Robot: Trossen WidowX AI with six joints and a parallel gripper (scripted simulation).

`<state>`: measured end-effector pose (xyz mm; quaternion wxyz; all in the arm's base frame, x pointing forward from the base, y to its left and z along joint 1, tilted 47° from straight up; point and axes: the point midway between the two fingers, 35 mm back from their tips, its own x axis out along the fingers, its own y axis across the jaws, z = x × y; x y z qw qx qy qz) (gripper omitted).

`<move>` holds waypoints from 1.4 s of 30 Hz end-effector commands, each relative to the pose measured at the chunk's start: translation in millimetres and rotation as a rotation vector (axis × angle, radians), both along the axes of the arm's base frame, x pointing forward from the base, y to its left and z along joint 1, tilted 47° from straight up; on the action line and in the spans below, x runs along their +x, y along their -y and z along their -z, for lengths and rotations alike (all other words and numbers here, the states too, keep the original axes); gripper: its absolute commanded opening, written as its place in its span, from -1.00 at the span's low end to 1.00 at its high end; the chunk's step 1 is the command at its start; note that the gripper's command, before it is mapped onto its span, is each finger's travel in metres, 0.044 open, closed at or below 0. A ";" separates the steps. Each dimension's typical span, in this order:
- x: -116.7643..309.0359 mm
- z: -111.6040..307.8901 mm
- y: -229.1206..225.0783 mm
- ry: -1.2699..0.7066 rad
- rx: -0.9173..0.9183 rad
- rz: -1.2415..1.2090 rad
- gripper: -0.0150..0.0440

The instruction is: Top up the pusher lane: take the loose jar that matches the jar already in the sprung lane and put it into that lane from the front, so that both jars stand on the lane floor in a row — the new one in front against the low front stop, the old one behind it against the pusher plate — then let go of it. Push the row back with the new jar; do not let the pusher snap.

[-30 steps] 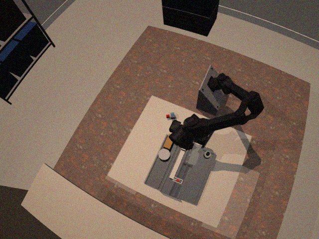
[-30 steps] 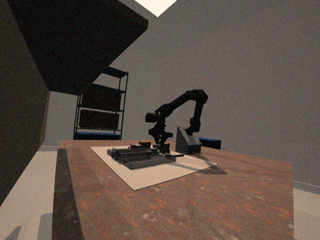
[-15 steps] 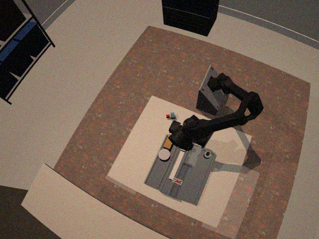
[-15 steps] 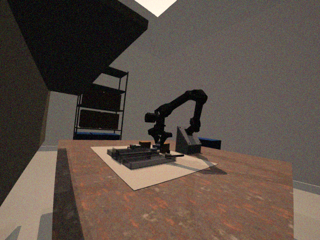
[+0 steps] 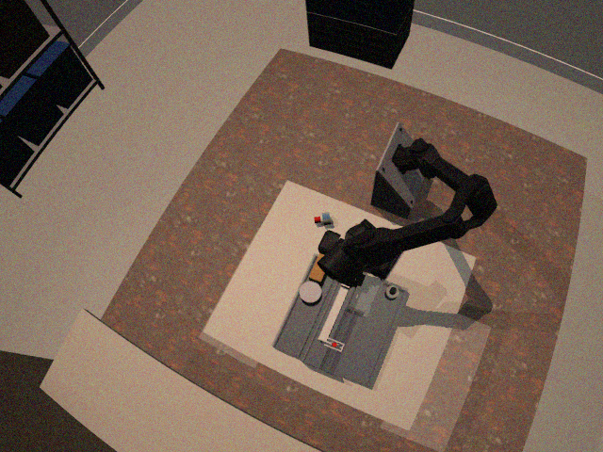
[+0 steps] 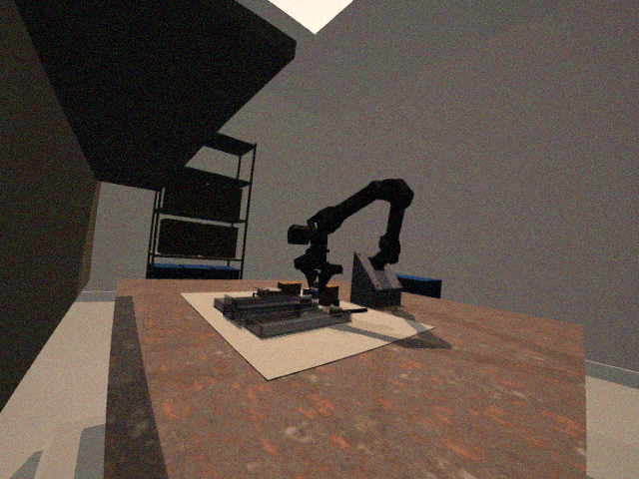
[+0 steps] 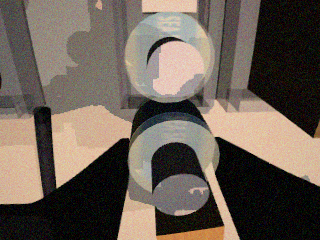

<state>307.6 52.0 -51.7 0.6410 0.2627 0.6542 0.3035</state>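
My gripper (image 7: 170, 145) (image 6: 319, 292) is shut on a clear, pale-rimmed jar (image 7: 137, 156) with a dark centre and a grey round top. A second clear jar (image 7: 134, 55) with a similar pale rim and a pale round centre stands just ahead, between the walls at the front end of the sprung lane (image 5: 334, 315). The held jar is lined up with it on the near side, at the lane mouth. Whether the jars touch, and how high the held one is over the front stop, I cannot tell. In the top view the arm hides both jars and the fingers.
An orange-topped block (image 5: 317, 268) (image 6: 289, 284) and a white round disc (image 5: 310, 292) are on the left side of the rack (image 5: 287, 335). A dark-centred ring (image 5: 392, 292) is at its right. Another orange-topped block (image 7: 190, 233) is close below the gripper. A dark rod (image 7: 45, 150) lies flat at the left.
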 end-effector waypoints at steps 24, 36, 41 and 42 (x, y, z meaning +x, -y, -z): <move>21.8 -5.2 1.9 0.039 0.001 0.005 -0.49; 26.1 -6.1 2.1 0.039 0.001 0.005 -0.49; 27.9 -6.5 2.2 0.039 0.001 0.005 -0.49; 28.3 -6.6 2.3 0.039 0.001 0.005 -0.49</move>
